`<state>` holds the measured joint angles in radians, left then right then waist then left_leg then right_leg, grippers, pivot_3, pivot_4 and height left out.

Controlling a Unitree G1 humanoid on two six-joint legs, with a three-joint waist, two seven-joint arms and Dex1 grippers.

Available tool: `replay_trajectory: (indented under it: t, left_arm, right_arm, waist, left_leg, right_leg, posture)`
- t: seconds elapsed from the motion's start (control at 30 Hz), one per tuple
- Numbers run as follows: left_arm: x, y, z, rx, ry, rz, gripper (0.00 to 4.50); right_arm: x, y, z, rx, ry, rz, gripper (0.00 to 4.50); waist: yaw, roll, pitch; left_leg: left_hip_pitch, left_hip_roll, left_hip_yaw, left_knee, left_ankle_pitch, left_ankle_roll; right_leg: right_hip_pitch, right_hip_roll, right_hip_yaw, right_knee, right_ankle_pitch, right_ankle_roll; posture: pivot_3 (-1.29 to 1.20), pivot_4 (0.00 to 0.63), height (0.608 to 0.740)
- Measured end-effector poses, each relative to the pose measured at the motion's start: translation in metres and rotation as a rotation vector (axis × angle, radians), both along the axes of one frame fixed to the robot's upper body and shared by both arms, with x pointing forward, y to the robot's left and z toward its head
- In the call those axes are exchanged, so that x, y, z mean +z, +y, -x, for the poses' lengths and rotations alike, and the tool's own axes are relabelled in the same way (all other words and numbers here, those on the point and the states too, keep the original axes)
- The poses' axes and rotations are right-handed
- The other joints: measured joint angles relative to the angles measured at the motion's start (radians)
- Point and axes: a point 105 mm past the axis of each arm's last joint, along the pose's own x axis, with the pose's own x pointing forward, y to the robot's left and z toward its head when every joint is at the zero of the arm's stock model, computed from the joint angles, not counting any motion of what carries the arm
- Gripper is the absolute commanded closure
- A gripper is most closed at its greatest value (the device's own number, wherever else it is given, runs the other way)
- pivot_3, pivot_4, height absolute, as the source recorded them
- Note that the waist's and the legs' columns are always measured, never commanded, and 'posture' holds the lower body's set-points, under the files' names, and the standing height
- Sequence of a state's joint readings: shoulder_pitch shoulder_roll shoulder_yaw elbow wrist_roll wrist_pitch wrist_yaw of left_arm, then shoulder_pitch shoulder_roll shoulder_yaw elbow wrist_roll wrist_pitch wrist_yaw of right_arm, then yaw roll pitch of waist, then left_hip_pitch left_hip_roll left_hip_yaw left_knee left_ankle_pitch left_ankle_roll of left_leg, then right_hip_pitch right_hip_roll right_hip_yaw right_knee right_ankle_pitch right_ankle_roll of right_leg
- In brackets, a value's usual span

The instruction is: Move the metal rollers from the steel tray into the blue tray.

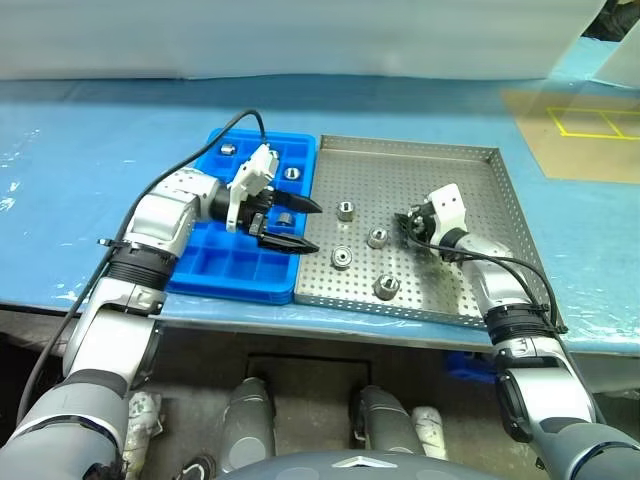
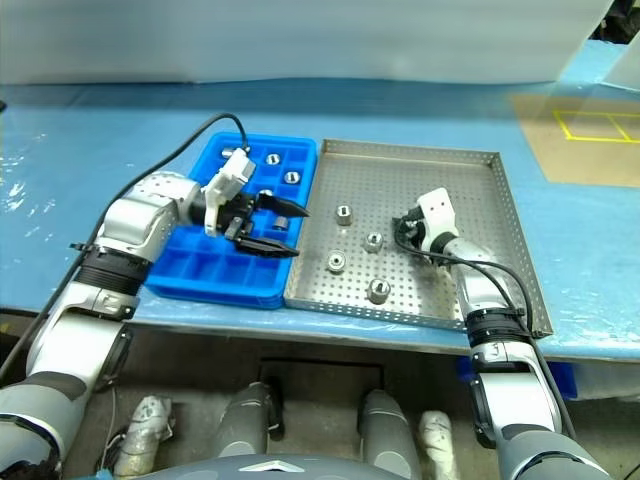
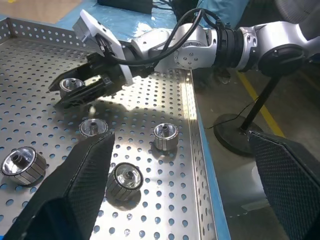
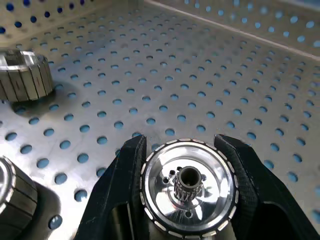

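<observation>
Right tool [image 4: 187,187] is clamped shut on one metal roller [image 4: 189,187]: in the right wrist view both black fingers [image 4: 120,190] press against the roller's ribbed rim from opposite sides, its flat face with a small toothed hub turned toward the camera. From the head views this right tool [image 1: 412,222] sits over the right half of the steel tray [image 1: 470,190], and the left wrist view shows the held roller [image 3: 71,85] close above the perforated floor; contact with the floor cannot be told. Left tool [image 1: 290,225] stands fully open and empty, its two black fingers [image 1: 298,205] spread wide and pointing toward the steel tray, poised over the seam where the blue tray [image 1: 215,270] meets the steel tray's left rim. Four loose rollers stand on the steel tray floor, apart from one another: one [image 1: 345,211] nearest the left tool, one [image 1: 377,238] in the middle, one [image 1: 342,257] toward the front left, one [image 1: 387,288] near the front rim. Rollers already lie in far compartments of the blue tray, e.g. one [image 1: 228,149] at the back left and another [image 1: 291,173] by the inner edge. Both trays sit side by side, touching, on the blue tabletop [image 1: 80,160].
</observation>
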<state>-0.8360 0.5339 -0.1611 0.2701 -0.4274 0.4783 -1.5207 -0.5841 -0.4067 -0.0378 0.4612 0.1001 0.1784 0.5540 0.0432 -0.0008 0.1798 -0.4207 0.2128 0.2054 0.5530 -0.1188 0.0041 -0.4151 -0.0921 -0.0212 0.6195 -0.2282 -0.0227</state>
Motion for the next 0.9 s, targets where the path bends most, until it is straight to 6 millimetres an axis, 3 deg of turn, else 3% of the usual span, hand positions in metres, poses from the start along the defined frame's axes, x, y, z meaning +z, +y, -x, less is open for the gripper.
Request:
replay_trajectory:
  t: [0.1, 0.23, 0.37, 0.47, 0.67, 0.77, 0.9]
  left_arm:
    - [0.006, 0.016, 0.015, 0.017, 0.012, 0.008, 0.00]
    - [0.006, 0.041, 0.019, 0.125, 0.060, -0.002, 0.00]
    - [0.011, 0.069, 0.026, 0.263, 0.086, -0.032, 0.00]
    - [0.015, 0.086, 0.042, 0.335, 0.086, -0.054, 0.00]
    - [0.007, 0.099, 0.065, 0.435, 0.138, -0.065, 0.00]
    - [0.007, 0.104, 0.075, 0.467, 0.147, -0.074, 0.00]
    - [0.010, 0.104, 0.081, 0.487, 0.137, -0.072, 0.00]
  right_arm:
    - [0.035, 0.033, 0.011, 0.163, -0.067, -0.015, 2.81]
    - [0.056, 0.073, 0.034, 0.383, -0.072, -0.015, 2.81]
    - [0.059, 0.102, 0.056, 0.574, -0.008, -0.005, 2.81]
    - [0.067, 0.116, 0.066, 0.675, -0.001, 0.000, 2.81]
    - [0.066, 0.143, 0.076, 0.791, 0.021, -0.032, 2.81]
    - [0.057, 0.162, 0.077, 0.825, 0.055, -0.067, 2.81]
    - [0.046, 0.170, 0.073, 0.809, 0.084, -0.084, 2.81]
  waist:
    - [-0.003, 0.000, 0.000]
    - [0.010, 0.000, 0.000]
    - [0.026, 0.000, 0.000]
    - [0.044, 0.000, 0.000]
    - [0.081, 0.000, 0.000]
    - [0.092, 0.000, 0.000]
    - [0.111, 0.000, 0.000]
  left_leg:
    - [0.000, 0.001, 0.000, -0.008, 0.003, -0.004]
    - [0.000, 0.005, 0.000, -0.011, 0.004, -0.007]
    - [0.000, 0.005, -0.001, -0.012, 0.004, -0.008]
    - [0.001, 0.005, -0.001, -0.013, 0.004, -0.008]
    - [0.001, 0.005, -0.003, -0.013, 0.005, -0.009]
    - [0.001, 0.005, -0.004, -0.013, 0.005, -0.010]
    - [0.001, 0.005, -0.005, -0.013, 0.006, -0.010]
  right_leg:
    - [-0.005, 0.003, 0.002, 0.000, 0.000, 0.000]
    - [-0.005, 0.006, -0.002, 0.000, -0.002, -0.003]
    - [-0.006, 0.006, -0.002, -0.001, -0.002, -0.003]
    - [-0.006, 0.004, -0.001, -0.001, -0.002, -0.002]
    - [-0.006, 0.004, -0.002, 0.000, -0.002, -0.002]
    - [-0.007, 0.004, -0.002, 0.001, -0.002, -0.002]
    - [-0.007, 0.004, -0.002, 0.001, -0.002, -0.002]
  posture:
    - [-0.08, 0.150, 0.740]
    - [-0.01, 0.150, 0.740]
    - [0.09, 0.150, 0.740]
    - [0.17, 0.150, 0.740]
    - [0.26, 0.150, 0.740]
    - [0.30, 0.150, 0.740]
    - [0.30, 0.150, 0.740]
